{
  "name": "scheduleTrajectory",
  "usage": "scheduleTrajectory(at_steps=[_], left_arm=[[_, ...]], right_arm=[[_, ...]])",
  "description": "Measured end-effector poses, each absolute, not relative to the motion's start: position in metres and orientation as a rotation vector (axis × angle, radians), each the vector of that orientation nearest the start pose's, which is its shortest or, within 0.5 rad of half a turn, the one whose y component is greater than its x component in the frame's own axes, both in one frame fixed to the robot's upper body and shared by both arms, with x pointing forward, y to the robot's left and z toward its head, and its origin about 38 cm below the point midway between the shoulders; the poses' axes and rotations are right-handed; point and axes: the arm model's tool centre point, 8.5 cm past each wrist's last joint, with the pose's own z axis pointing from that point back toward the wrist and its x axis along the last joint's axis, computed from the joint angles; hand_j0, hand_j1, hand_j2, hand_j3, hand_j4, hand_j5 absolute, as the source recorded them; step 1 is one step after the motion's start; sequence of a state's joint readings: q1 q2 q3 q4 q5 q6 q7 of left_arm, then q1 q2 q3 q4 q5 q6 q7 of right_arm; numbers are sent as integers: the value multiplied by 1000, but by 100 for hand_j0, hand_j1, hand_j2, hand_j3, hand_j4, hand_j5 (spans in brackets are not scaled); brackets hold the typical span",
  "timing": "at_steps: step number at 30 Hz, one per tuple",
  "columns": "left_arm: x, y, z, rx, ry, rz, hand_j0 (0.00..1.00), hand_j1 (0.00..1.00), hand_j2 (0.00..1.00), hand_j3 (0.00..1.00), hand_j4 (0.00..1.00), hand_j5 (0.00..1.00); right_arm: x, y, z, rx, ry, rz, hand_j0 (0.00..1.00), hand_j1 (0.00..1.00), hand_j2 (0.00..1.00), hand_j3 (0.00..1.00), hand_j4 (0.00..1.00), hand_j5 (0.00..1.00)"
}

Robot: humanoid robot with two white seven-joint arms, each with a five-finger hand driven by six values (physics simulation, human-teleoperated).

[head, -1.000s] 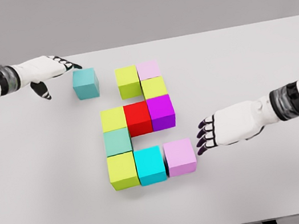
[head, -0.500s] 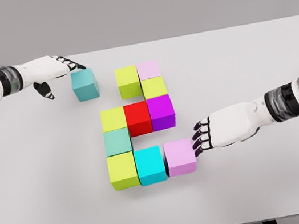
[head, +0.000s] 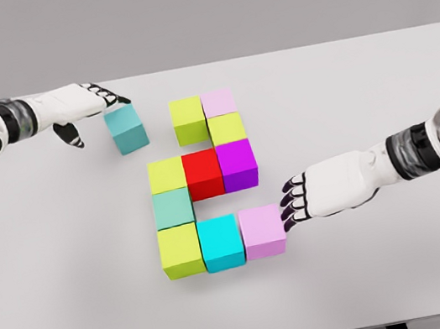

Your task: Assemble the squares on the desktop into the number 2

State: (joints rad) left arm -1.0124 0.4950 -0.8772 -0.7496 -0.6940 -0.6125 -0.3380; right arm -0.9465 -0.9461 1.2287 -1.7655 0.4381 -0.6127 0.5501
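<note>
Head view shows us the 2 nearly built on the white desk (head: 377, 86): only the loose teal cube (head: 126, 128), touched by our spread left robot hand (head: 88, 104) at far left, must join the yellow-green cube (head: 188, 120), while our open right robot hand (head: 311, 195) nudges the lilac cube (head: 263, 231).

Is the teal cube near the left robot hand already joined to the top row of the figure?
No. The teal cube sits apart from the yellow-green cube, with bare table between them.

Left hand (head: 85, 99) fingertips touch the loose teal cube (head: 126, 129) on the worktop (head: 360, 89). Right hand (head: 314, 192) fingertips press the lilac cube (head: 263, 231), flush against the cyan cube (head: 220, 243).
</note>
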Motion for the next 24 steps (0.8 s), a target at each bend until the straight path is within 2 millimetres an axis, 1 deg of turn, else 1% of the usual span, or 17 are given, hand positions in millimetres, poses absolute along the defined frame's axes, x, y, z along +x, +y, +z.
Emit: scheduleTrajectory(at_steps=[5, 8, 9, 10, 11, 13, 14, 15, 16, 17, 18, 20, 21, 23, 24], left_arm=[[547, 288, 182, 607, -1158, -2087, 100, 100, 100, 100, 100, 100], [547, 296, 187, 620, -1157, -2076, 100, 100, 100, 100, 100, 100], [547, 300, 189, 628, -1155, -2069, 100, 100, 100, 100, 100, 100], [547, 305, 190, 635, -1152, -2062, 100, 100, 100, 100, 100, 100], [546, 309, 192, 642, -1149, -2056, 100, 100, 100, 100, 100, 100], [545, 318, 192, 648, -1139, -2045, 100, 100, 100, 100, 100, 100], [541, 324, 186, 640, -1123, -2041, 100, 100, 100, 100, 100, 100], [540, 329, 185, 642, -1115, -2037, 100, 100, 100, 100, 100, 100], [539, 333, 185, 646, -1108, -2034, 100, 100, 100, 100, 100, 100], [537, 338, 182, 644, -1096, -2031, 100, 100, 100, 100, 100, 100], [534, 343, 179, 642, -1084, -2029, 100, 100, 100, 100, 100, 100], [531, 350, 176, 642, -1068, -2026, 100, 100, 100, 100, 100, 100], [531, 351, 176, 643, -1064, -2025, 100, 100, 100, 100, 100, 100], [528, 354, 172, 638, -1054, -2028, 100, 100, 100, 100, 100, 100], [528, 354, 171, 636, -1052, -2031, 100, 100, 100, 100, 100, 100]], right_arm=[[358, -221, 191, 120, 1310, -3031, 99, 99, 99, 99, 99, 99], [359, -224, 193, 136, 1307, -3036, 99, 99, 99, 99, 99, 99], [360, -229, 196, 151, 1305, -3048, 100, 100, 100, 100, 100, 100], [363, -239, 203, 195, 1313, -3060, 100, 100, 100, 100, 100, 100], [367, -250, 215, 255, 1338, -3068, 100, 100, 100, 100, 100, 100], [372, -282, 248, 357, 1484, -3093, 100, 100, 100, 100, 100, 100], [368, -298, 255, 345, 1590, -3114, 100, 100, 100, 100, 100, 100], [367, -308, 269, 352, 1697, -3104, 100, 100, 100, 100, 100, 100], [363, -315, 269, 304, 1802, -3106, 100, 100, 100, 100, 100, 100], [359, -318, 267, 224, 1932, -3095, 100, 100, 100, 100, 100, 100], [356, -317, 262, 134, 2048, -3067, 100, 100, 100, 100, 100, 100], [361, -319, 266, 38, 2303, -2967, 100, 100, 100, 100, 100, 100], [364, -320, 265, 15, 2396, -2914, 100, 100, 100, 100, 100, 100], [354, -323, 226, -161, 2627, -2851, 100, 100, 100, 100, 100, 100], [353, -323, 217, -194, 2743, -2775, 100, 100, 100, 100, 100, 100]])
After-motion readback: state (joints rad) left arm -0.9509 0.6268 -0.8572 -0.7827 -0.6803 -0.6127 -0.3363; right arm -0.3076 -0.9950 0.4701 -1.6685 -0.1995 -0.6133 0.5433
